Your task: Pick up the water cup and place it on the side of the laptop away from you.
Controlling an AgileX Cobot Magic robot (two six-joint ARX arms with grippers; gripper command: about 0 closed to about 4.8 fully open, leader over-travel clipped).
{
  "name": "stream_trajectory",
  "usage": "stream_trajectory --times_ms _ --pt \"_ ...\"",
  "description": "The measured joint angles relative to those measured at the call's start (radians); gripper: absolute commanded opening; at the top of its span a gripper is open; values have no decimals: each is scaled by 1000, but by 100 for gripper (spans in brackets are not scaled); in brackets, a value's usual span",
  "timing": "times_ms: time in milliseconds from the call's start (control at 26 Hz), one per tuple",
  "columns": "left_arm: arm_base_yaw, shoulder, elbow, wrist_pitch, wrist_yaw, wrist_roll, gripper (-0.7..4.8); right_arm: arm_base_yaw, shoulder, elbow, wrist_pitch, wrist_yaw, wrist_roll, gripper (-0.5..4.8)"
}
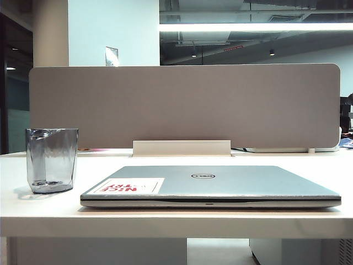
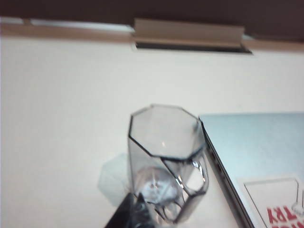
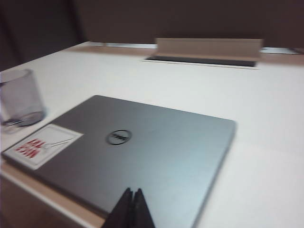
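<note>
Left gripper (image 2: 129, 212): fingers pressed together, empty, poised short of the water cup (image 2: 166, 161). Right gripper (image 3: 131, 209): fingers likewise together, in front of the closed laptop (image 3: 137, 152). Cup stands upright on the tabletop (image 1: 165, 218) just beside the laptop's left edge (unlifted); clear space beyond awaits it.

water cup (image 1: 51, 160): small, transparent, grey-tinted; faceted sides tapering slightly toward the base; no handle; standing upright and empty on the white worktop (image 1: 176, 218); sitting just beside the laptop's stickered corner, apart from it

laptop (image 1: 220, 185): thin, wide, silver-grey; lid closed and lying flat on the worktop; round logo sitting mid-lid; white rectangular sticker (image 1: 129, 186) with red lettering occupying the lid corner nearest the cup; front edge lying close to the worktop's near edge; cup standing to its left in the exterior view
</note>
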Motion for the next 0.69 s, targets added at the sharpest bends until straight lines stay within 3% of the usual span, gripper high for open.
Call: stream_trajectory --times_ms 116,270,462,578,693 --pt "0 130 0 54 95 66 -1 0 0 0 -5 -17 0 -8" --pt "0 261 0 92 147 112 37 0 0 0 -11 -18 0 -8" --pt "0 491 0 227 233 150 154 0 0 0 -12 -19 0 -8" --pt "0 622 11 310 349 282 161 0 0 0 -19 -19 0 -8" --pt "0 686 31 317 377 320 161 0 0 0 -19 -19 0 -8"
